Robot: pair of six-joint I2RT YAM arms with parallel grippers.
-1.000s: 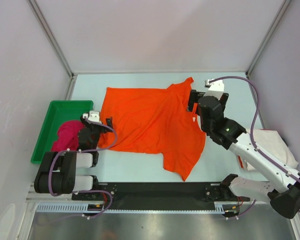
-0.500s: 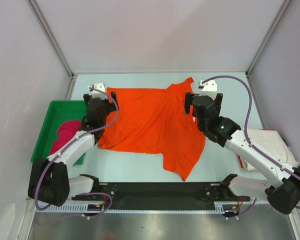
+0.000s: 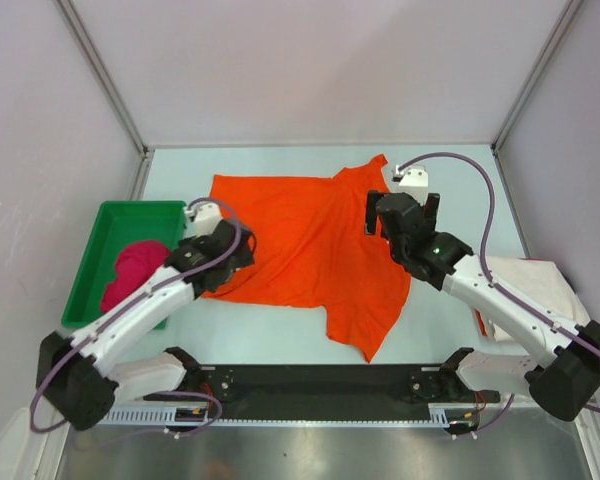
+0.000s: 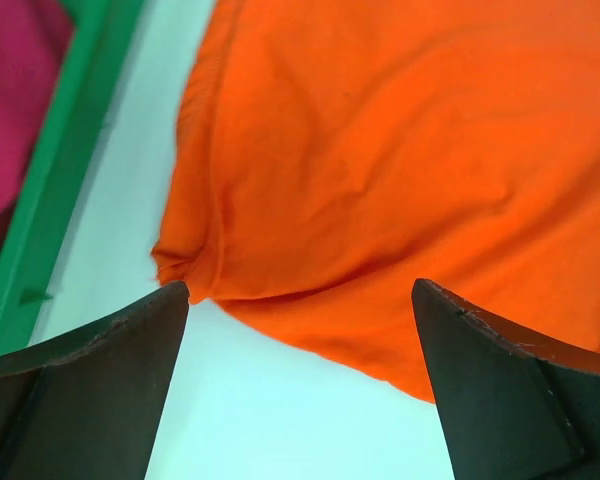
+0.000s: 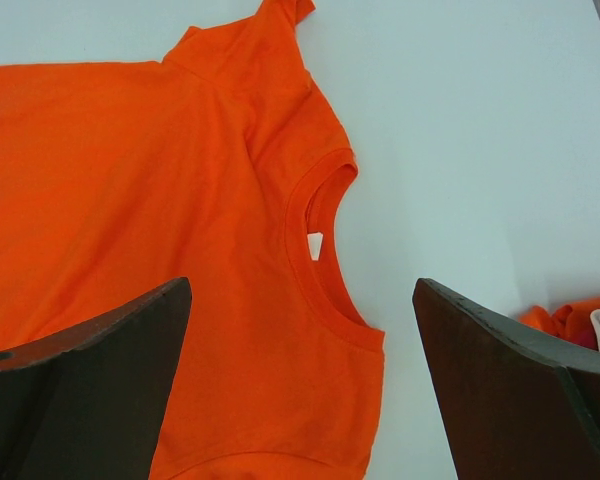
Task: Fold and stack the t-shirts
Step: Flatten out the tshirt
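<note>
- magenta-pink t-shirt (image 3: 135,268): bunched in green tray (image 3: 110,212), left of the left tool.
- left tool (image 4: 300,300): jaws spread, empty, poised over the hem corner of the orange t-shirt (image 3: 300,235), which lay flat on the worktop (image 3: 460,170).
- right tool (image 5: 300,290): spread, empty, above the collar.
- off-white t-shirt (image 3: 545,285): heaped to its right.
- Step judged: first fold; next, both tools would need to pinch the edges.

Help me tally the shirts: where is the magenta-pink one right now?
In the top view, the magenta-pink t-shirt lies bunched inside the green tray at the left side of the table, just left of the spread orange t-shirt.
</note>
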